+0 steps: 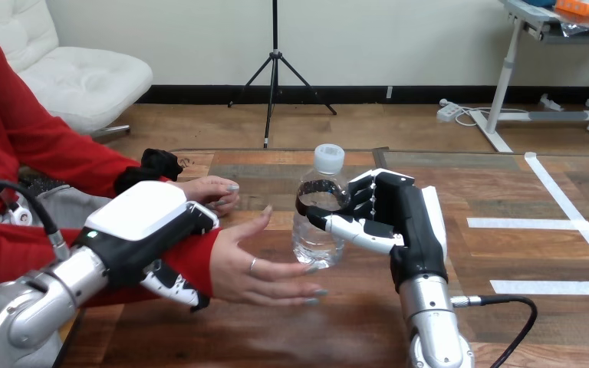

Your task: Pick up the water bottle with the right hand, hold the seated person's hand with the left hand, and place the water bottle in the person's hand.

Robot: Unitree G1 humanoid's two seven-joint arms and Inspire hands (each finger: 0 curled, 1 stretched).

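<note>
Two things mark the wooden table [460, 180] at the right of the frame: white tape lines [575, 224] and a black cable [518, 307], both apart from the bottle. At centre left the person's second hand [213, 192] rests on the table. The water bottle [318, 241] is upright in the centre, its long axis vertical, white cap on top. The right hand [403, 226] grips its middle from the right, fingers and thumb curled round it. The person's open hand [257, 264] is just left of the bottle, fingertips at its base. The left hand [142, 230] is closed round the person's red-sleeved wrist [199, 257].
</note>
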